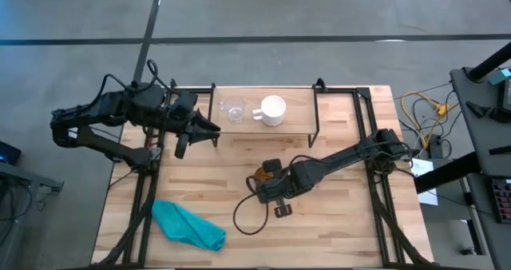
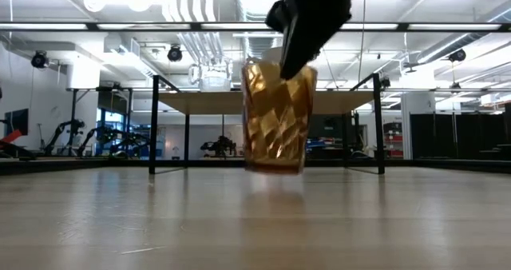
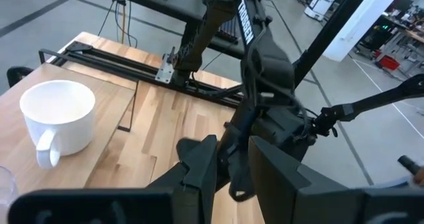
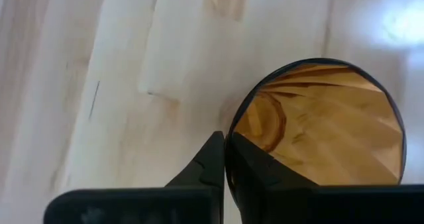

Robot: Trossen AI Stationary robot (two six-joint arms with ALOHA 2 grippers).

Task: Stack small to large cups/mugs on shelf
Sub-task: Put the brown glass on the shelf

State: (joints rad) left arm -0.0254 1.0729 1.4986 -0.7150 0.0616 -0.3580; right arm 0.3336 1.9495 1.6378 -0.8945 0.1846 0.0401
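Observation:
The amber-brown patterned cup [image 1: 263, 173] [image 2: 278, 118] [image 4: 318, 124] is in the middle of the table, held by my right gripper [image 1: 271, 182] [image 4: 226, 159], which is shut on it. The shelf [image 1: 297, 109] [image 2: 200, 102] stands by the far edge. On its board the tiny clear glass cup [image 1: 232, 109] and the white mug [image 1: 272, 110] [image 3: 56, 118] stand side by side on their bases. My left gripper [image 1: 209, 129] [image 3: 232, 168] hovers open just off the shelf's left end and touches nothing. My right gripper pinches the amber cup's rim [image 4: 229, 128], with one finger [image 4: 260, 179] inside the cup and the other [image 4: 211, 163] outside its wall. The fingers come from above, pointing down. The cup hangs mouth up, slightly tilted, its base [image 2: 275, 171] seemingly just clear of the table.
A teal cloth [image 1: 188, 224] lies crumpled near the table's near left corner. A black cable [image 1: 249, 220] loops above the table from my right arm's wrist. Bare shelf board [image 1: 302, 104] runs right of the mug. The shelf's black legs [image 2: 152, 126] stand on the tabletop.

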